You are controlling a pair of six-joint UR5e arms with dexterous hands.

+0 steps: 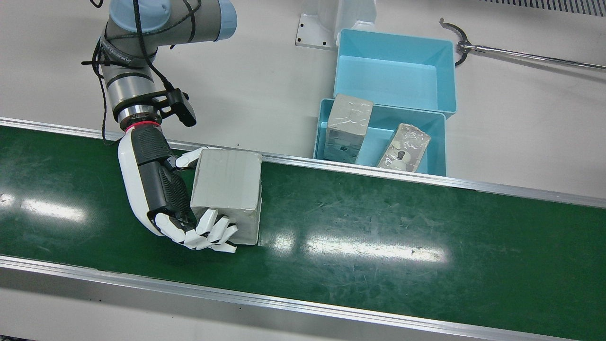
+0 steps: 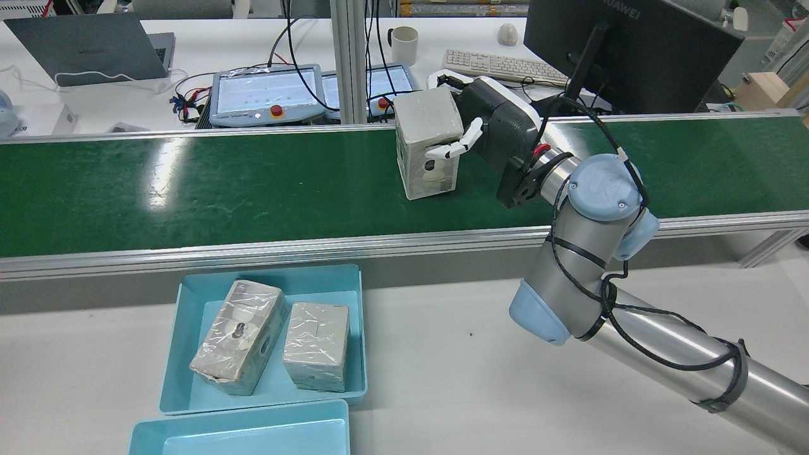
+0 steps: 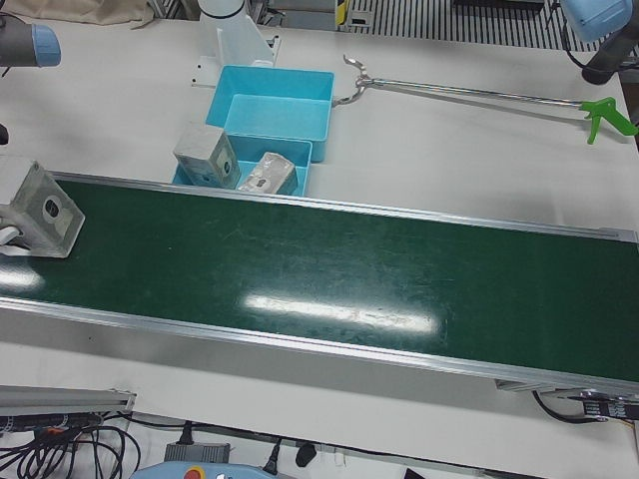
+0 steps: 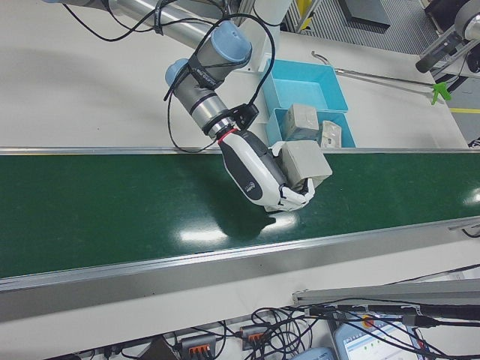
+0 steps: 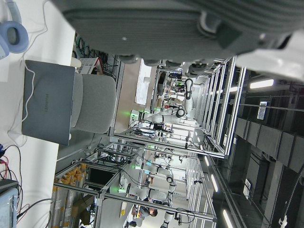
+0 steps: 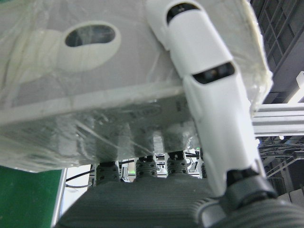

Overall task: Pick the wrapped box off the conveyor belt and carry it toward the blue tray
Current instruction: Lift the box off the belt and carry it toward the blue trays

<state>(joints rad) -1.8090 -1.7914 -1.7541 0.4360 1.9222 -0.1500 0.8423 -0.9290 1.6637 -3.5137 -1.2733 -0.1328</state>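
A grey wrapped box stands tilted on the green conveyor belt, with my right hand shut on it. The thumb presses its side nearest the arm's pedestal and the white fingers curl round the opposite side. The rear view shows the same box and right hand. Up close, one finger lies across the plastic wrap. The blue tray sits beyond the belt's rail and holds two other wrapped boxes. Only the dark palm of my left hand shows, facing the room.
A second, empty blue tray stands behind the first one. A long reach-grabber tool lies on the white table beside the trays. Across the belt from the robot are a monitor, a keyboard and a laptop.
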